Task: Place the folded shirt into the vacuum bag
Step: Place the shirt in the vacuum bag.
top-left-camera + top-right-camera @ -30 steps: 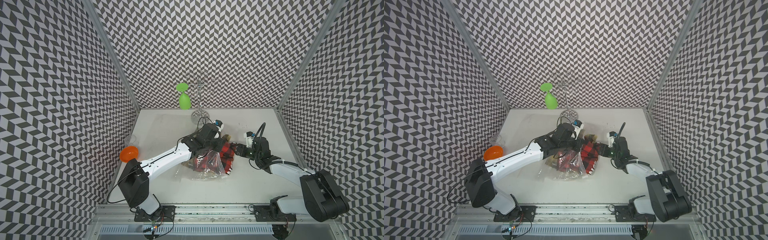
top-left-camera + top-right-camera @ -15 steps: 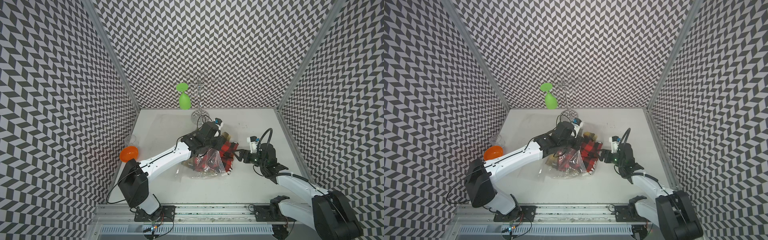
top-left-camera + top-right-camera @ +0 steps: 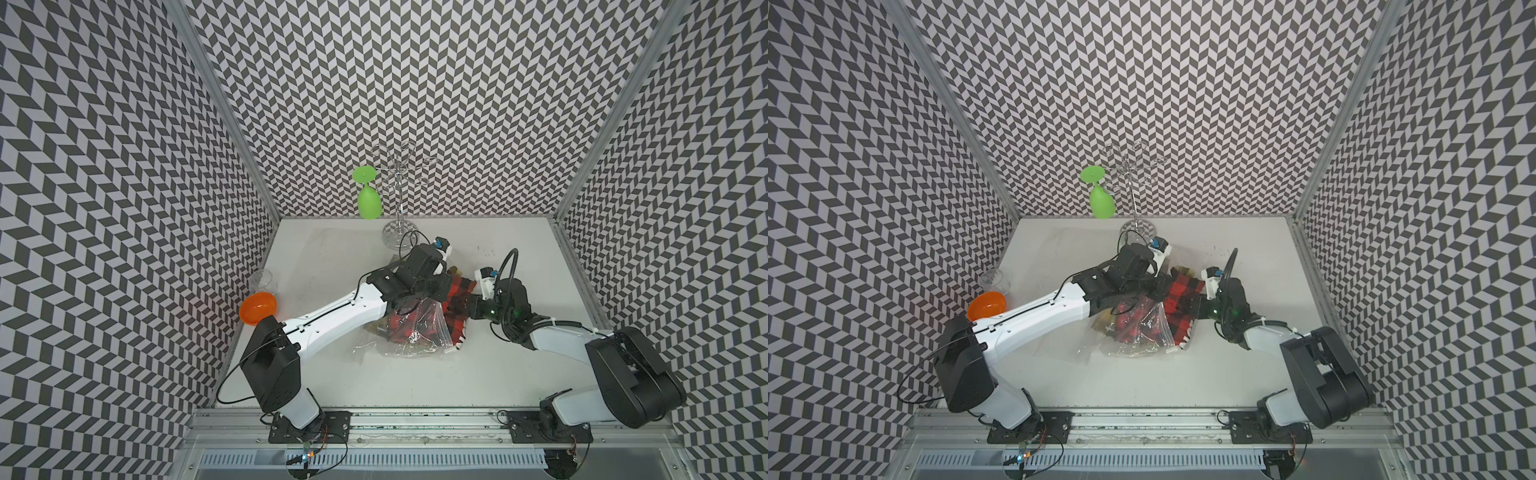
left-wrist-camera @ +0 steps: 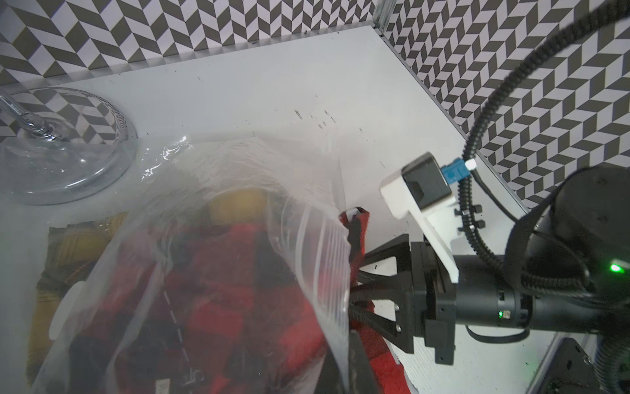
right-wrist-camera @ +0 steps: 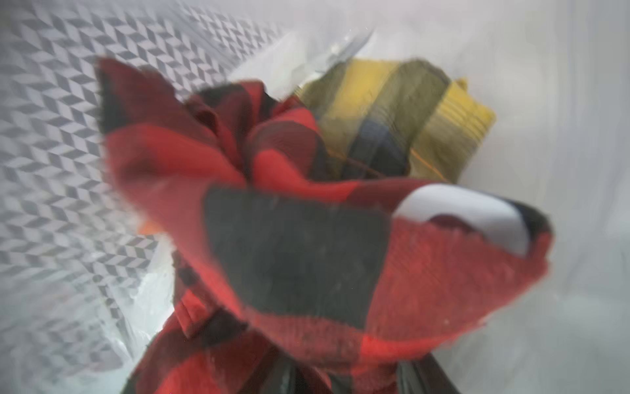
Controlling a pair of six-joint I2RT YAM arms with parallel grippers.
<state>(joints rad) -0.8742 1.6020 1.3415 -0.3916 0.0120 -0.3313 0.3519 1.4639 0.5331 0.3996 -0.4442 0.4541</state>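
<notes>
We're maybe halfway. The vacuum bag (image 3: 430, 322) hangs under our left gripper (image 3: 435, 290), jaws clamped on its mouth edge. The red plaid shirt (image 3: 457, 291) is partly inside, the rest bunched at our right gripper (image 4: 358, 290) tips. Can't tell if that one's gripping. The tail needs shoving in.

Both top views look down over the whole worktop (image 3: 415, 386) from its front edge. Wrist views crowd the shirt (image 5: 296, 245).
</notes>
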